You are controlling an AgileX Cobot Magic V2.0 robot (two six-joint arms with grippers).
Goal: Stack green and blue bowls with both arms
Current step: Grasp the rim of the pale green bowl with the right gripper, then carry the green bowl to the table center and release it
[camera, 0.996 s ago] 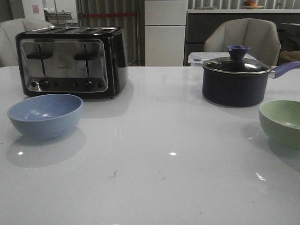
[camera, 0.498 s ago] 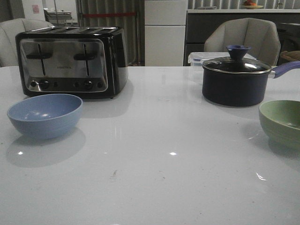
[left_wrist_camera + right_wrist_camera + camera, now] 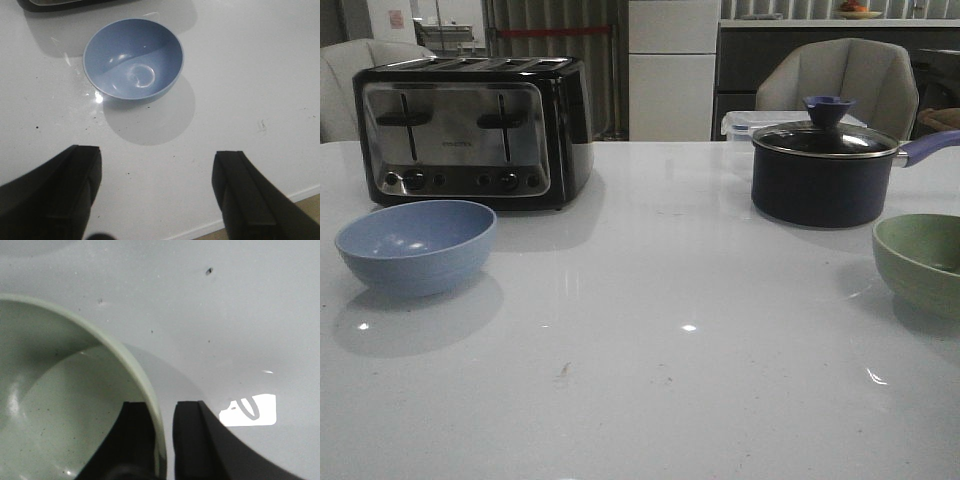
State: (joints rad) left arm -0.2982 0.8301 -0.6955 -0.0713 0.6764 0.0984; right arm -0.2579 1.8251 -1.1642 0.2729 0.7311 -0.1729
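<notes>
The dusty blue bowl [image 3: 416,245] sits upright on the white table at the front left, before the toaster. In the left wrist view the blue bowl [image 3: 133,59] lies ahead of my left gripper [image 3: 156,170], which is wide open, empty and above the table near its front edge. The pale green bowl [image 3: 923,262] sits at the right edge of the front view. My right gripper [image 3: 161,412] straddles the rim of the green bowl [image 3: 60,405], one finger inside, one outside, jaws still closing on the rim. Neither gripper shows in the front view.
A black and chrome toaster [image 3: 470,130] stands at the back left. A dark navy lidded saucepan [image 3: 825,170] with a handle pointing right stands at the back right, just behind the green bowl. Chairs stand beyond the table's far edge.
</notes>
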